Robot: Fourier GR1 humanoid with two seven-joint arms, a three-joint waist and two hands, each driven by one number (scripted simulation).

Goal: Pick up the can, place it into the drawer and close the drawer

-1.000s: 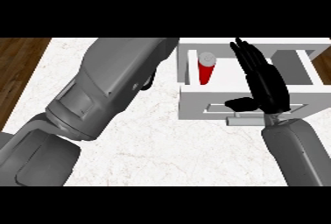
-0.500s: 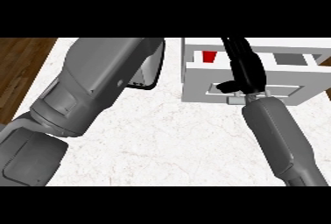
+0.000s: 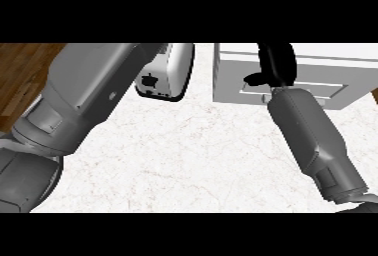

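Note:
The white drawer unit (image 3: 328,55) stands at the counter's far right, and its drawer front (image 3: 303,94) sits flush with the unit. The can shows nowhere in the head view. My right hand (image 3: 275,62) lies open against the drawer front, with its straight fingers pointing away from me and its thumb (image 3: 255,78) sticking out to the left. My right forearm (image 3: 310,130) runs up from the lower right. My left forearm (image 3: 85,95) fills the left side, and its hand is out of the picture.
A white appliance with a black end (image 3: 166,75) stands on the counter just left of the drawer unit, beside my left forearm. The white marble counter (image 3: 192,160) spreads between my arms. Wooden floor (image 3: 22,75) shows past its left edge.
The drawer was open with the red can standing inside; it has slid in until flush and the can is out of sight. My right hand moved forward with the drawer front.

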